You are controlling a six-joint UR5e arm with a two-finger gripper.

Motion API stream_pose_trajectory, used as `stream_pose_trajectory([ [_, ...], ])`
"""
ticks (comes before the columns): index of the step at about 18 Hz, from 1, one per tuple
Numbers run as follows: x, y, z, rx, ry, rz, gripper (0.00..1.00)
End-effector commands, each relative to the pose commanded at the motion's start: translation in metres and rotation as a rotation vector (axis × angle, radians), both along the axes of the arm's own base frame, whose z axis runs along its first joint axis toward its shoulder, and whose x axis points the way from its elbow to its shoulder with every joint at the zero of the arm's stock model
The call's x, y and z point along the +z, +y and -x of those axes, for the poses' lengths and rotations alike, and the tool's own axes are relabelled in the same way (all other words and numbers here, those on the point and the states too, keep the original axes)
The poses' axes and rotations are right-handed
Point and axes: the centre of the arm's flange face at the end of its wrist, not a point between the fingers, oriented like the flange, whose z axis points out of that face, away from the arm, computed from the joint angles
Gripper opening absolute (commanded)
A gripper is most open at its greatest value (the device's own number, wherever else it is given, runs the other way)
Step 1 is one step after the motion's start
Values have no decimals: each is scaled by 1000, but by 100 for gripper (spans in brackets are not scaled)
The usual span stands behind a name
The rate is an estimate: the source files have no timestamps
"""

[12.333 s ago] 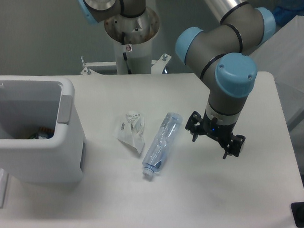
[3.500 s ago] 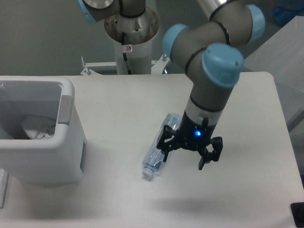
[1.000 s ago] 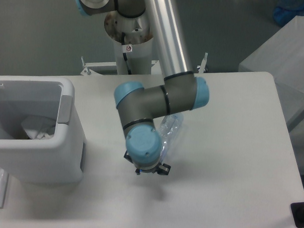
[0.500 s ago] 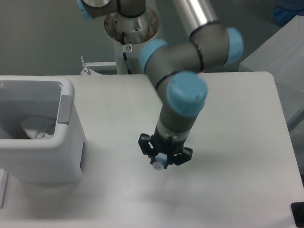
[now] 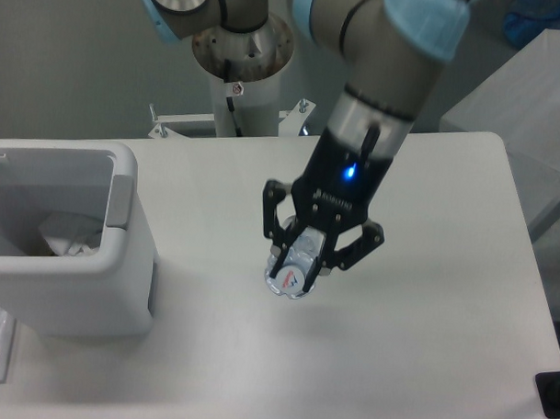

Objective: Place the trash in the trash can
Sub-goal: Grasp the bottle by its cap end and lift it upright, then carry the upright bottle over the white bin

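The one fixed view looks down on a white table [image 5: 441,344]. The gripper [image 5: 308,256] hangs above the table's middle, raised off the surface, with a blue light lit on its wrist. Its black fingers [image 5: 277,220] are pinched on the bottle [image 5: 295,265], which points end-on toward the camera, so that little beyond its cap end and a short stretch of clear, crushed body shows between them. The bottle is clear of the table, and a faint shadow lies beneath it.

The bin [image 5: 112,286] stands at the table's left edge, well apart from the gripper, its grey panel facing right. Inside it, low against the right wall, lies the wrapper [image 5: 66,234], whitish and crumpled. The arm's base column [image 5: 237,70] rises behind the far edge of the table.
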Motion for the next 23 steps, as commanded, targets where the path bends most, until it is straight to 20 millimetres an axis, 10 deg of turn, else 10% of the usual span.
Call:
stream_pose_trajectory([
  [15,43,15,-34,-161,-153,-244,0],
  [23,71,30,-102,-163,-331,-197,0],
])
